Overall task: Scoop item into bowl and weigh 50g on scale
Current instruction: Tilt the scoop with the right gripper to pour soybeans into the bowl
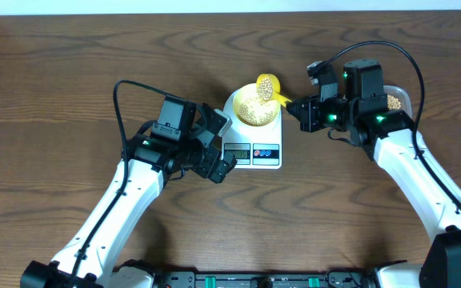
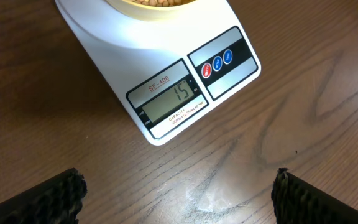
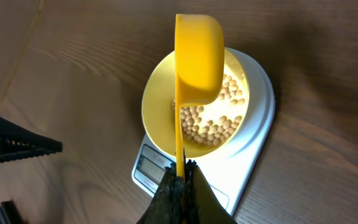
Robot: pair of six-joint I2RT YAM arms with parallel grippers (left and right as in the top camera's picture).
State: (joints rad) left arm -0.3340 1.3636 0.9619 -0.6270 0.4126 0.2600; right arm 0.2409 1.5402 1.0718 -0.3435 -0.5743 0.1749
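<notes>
The white scale [image 1: 254, 154] sits mid-table, and its display [image 2: 169, 99] reads 15. On it stands the pale-yellow bowl [image 1: 242, 102] holding tan beans [image 1: 254, 112]. My right gripper [image 1: 298, 110] is shut on the handle of a bright yellow scoop [image 1: 267, 86], whose cup hangs over the bowl's far rim with beans in it. In the right wrist view the scoop [image 3: 197, 56] is turned on its side above the bowl [image 3: 157, 106], the beans [image 3: 213, 124] and the scale [image 3: 253, 137], its handle running down into the gripper [image 3: 182, 186]. My left gripper [image 2: 179, 199] stands open and empty over bare wood in front of the scale [image 2: 104, 43].
A clear tub [image 1: 396, 102] with beans stands at the right, mostly hidden behind my right arm. My left gripper [image 1: 222, 164] sits just left of the scale's front corner. The table's far edge runs along the top of the overhead view.
</notes>
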